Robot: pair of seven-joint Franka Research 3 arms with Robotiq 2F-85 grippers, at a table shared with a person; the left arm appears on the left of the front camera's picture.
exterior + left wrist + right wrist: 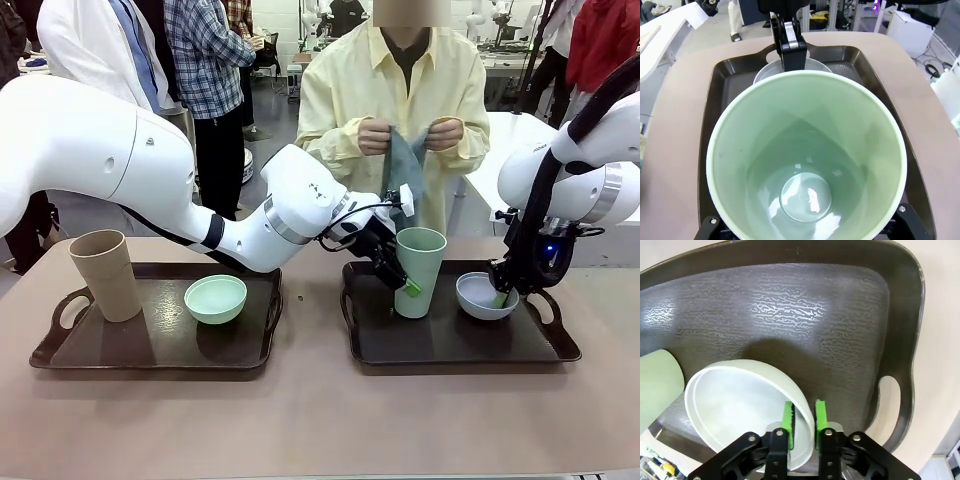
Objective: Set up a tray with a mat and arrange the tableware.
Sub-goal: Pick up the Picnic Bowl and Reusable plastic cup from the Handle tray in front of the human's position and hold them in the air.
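Two dark handled trays lie side by side on the tan table point(320, 420), and both arms are over the one on the robot's right. Across the table stands a person in a pale yellow shirt point(400, 90), both hands point(375, 135) up at chest height, pinching the top edge of a grey-blue cloth point(403, 170) that hangs down between them.

Tumblers now. The tan-brown tumbler point(105, 275) stands upright at the left end of the left tray point(150, 350), nothing touching it. The pale green tumbler point(420, 265) stands upright on the left half of the right tray point(450, 345). The left arm stretches across the middle to it. The left gripper point(408, 286) is low on its side, a green pad pressed to the wall. From the left wrist, the tumbler's open mouth sits squarely between the finger bases. That's a clamp on the pale green tumbler.

Bowls next. The mint green bowl point(215, 298) sits right of the tan-brown tumbler on the left tray, apart from it. The whitish-lavender bowl point(478, 297) sits on the right half of the right tray, near the pale green tumbler but not touching. The right gripper point(500, 297) comes down on its right rim. The right wrist view has one green pad inside the bowl and one outside, with the wall between them.
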